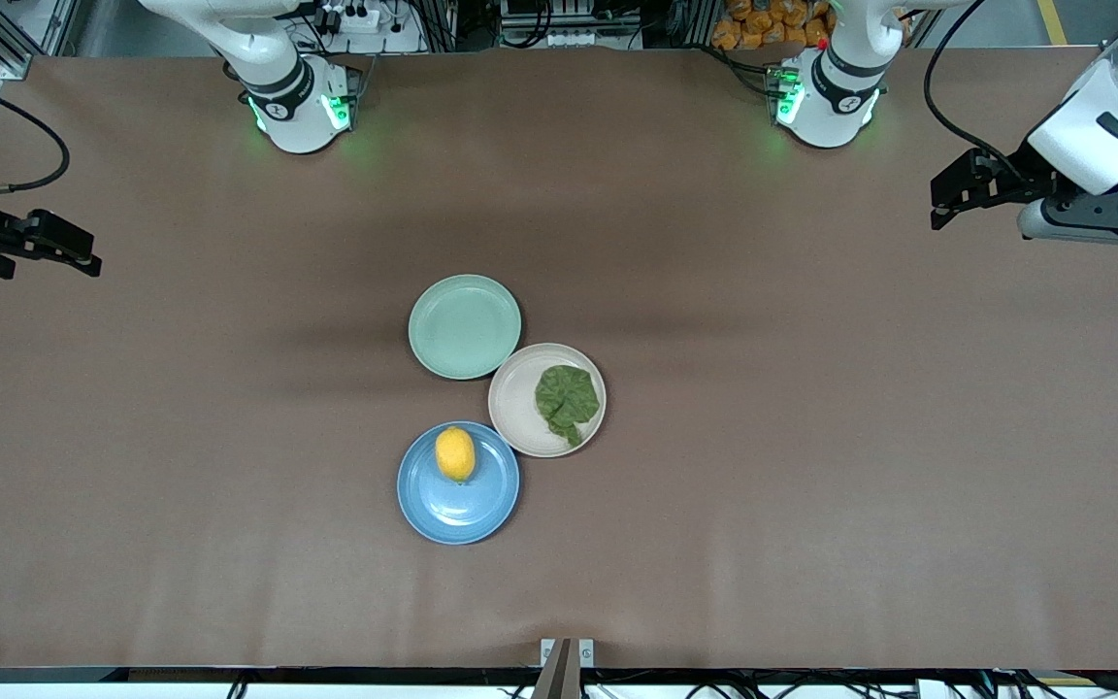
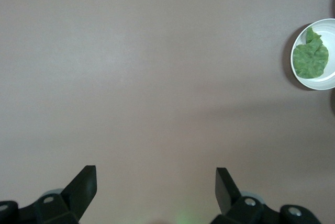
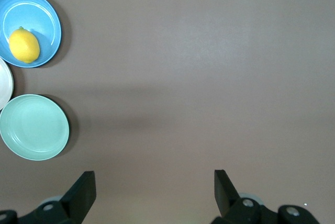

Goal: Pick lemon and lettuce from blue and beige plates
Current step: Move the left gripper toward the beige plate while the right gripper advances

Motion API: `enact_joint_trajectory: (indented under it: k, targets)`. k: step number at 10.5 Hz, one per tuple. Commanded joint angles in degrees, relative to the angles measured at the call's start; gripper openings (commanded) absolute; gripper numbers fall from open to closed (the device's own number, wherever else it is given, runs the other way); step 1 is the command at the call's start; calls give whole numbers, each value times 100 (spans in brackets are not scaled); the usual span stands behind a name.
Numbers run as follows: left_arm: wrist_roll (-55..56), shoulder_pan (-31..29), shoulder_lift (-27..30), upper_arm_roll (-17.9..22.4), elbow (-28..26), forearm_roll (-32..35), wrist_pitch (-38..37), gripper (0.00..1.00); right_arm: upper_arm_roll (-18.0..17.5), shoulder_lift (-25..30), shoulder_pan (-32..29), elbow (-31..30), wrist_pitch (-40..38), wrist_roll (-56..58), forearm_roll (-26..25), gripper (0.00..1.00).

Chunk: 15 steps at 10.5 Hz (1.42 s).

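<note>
front view shows me the table [image 1: 811, 485], then blue plate [image 1: 462, 510] with lemon [image 1: 455, 453] and beige plate [image 1: 520, 422] with lettuce [image 1: 567, 401]. left gripper [image 1: 947, 199] and right gripper [image 1: 74, 254] hang spread, empty, over the table ends; i'd descend centred, straddling the lemon's narrow width.

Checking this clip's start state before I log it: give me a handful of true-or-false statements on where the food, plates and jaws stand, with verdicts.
1. The lemon lies on the blue plate. True.
2. The lettuce lies on the mint-green plate. False: it lies on the beige plate; the mint-green plate holds nothing.
3. The left gripper hangs over bare table at the left arm's end, jaws open. True.
4. The right gripper is shut on the lemon. False: its jaws are open and empty over bare table at the right arm's end.
5. The blue plate is the farthest of the three from the front camera. False: it is the nearest.
</note>
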State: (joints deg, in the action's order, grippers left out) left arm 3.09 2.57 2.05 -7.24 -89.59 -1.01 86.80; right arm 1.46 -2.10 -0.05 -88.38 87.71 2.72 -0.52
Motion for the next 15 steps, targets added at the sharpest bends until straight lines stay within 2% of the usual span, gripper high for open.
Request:
enact_joint_trajectory:
  k: [1,6,15]
  targets:
    - [-53,7,-21,-14,91,-48,-119,100,-32,25,-47,-39,10,-61,-45,100]
    - [-27,51,-82,-5,100,-75,-119,100,-32,25,-47,-39,10,-61,-45,100]
    - [25,288,-679,-49,223,-110,-67,100,-32,-45,-47,-66,45,-52,-27,100]
